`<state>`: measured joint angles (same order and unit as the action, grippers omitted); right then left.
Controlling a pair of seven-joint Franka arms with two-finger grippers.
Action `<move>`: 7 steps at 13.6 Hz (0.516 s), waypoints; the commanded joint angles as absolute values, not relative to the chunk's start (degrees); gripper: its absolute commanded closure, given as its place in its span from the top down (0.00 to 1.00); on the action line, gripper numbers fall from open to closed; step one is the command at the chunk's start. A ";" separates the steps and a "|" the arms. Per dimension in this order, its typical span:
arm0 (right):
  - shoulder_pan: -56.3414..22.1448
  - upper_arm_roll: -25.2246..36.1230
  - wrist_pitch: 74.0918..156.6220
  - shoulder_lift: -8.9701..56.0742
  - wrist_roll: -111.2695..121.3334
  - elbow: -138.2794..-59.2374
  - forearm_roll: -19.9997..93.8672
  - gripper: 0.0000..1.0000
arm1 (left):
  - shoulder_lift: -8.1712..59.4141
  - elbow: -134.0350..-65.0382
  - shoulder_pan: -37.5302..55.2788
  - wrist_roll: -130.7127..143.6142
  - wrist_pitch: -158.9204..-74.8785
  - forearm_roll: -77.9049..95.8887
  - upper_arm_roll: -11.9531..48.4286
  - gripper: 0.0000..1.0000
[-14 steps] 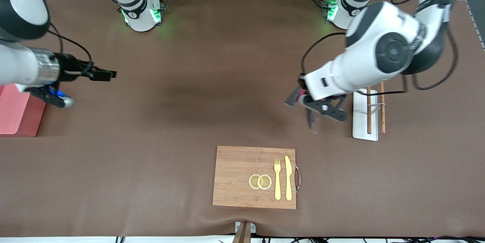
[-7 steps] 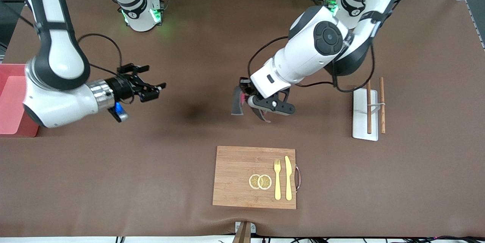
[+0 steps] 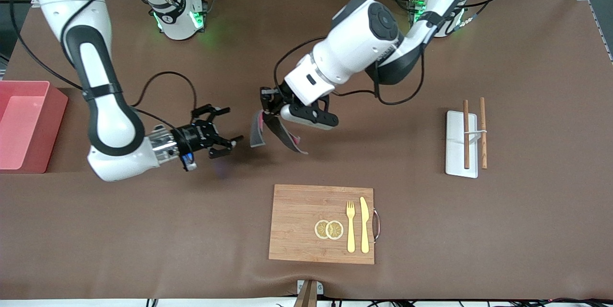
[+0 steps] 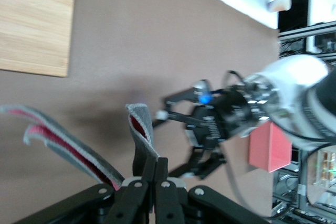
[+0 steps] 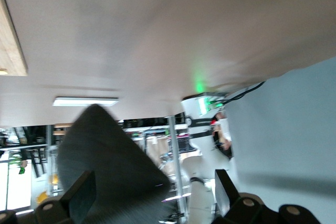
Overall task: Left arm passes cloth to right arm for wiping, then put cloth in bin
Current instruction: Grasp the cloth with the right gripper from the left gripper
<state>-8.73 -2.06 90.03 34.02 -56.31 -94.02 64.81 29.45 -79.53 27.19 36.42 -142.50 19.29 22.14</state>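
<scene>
Hanging from the clenched fingers of the left gripper (image 3: 269,106) over the middle of the table, the cloth (image 3: 258,130) droops in loose grey and crimson flaps, so it looks light, soft and easy to fold under its own weight. The right gripper (image 3: 229,144) is just beside it with fingers spread wide and holding nothing, and the best place to take hold seems the free hanging flap below the left fingers, where the cloth will simply bend
</scene>
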 commanded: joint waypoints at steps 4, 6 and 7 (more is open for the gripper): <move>-13.09 -1.93 93.16 33.40 -62.40 -93.25 70.49 1.00 | 31.64 -78.75 28.65 36.83 -146.34 19.95 21.62 0.00; -13.88 -1.93 93.95 33.31 -62.93 -93.08 70.49 0.56 | 31.73 -78.84 28.74 36.83 -146.34 19.78 21.53 0.00; -14.06 -1.93 94.48 33.22 -62.93 -93.08 70.49 0.38 | 31.99 -78.75 28.74 36.83 -146.34 19.78 21.53 0.00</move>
